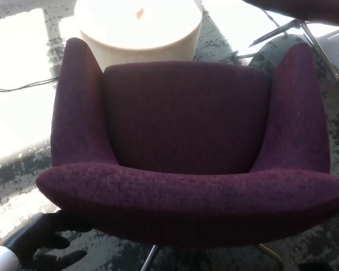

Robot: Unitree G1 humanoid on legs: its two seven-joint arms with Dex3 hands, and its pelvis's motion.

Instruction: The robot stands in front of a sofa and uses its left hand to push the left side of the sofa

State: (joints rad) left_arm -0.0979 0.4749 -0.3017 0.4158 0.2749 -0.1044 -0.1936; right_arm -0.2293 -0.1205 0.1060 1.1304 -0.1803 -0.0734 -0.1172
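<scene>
Head view, looking down. Far left: thin dark cable lies on the bright floor. Bottom left: left hand, black, comes in from the corner below the sofa's left end. Its fingers are spread apart, holding nothing; upper finger sits near or against the underside of the backrest edge, contact unclear because of shadow. Centre: sofa, a dark purple armchair with fuzzy fabric, fills most of the frame. It is seen from behind, curved backrest nearest the camera, seat beyond, arms rising on both sides. Thin metal legs show under it. It stands on a grey-and-white patterned rug. Top centre, just behind the sofa: round cream side table, overexposed. Top right: another dark seat on metal legs, partly cropped. Right hand just visible at the bottom edge, right of centre.
</scene>
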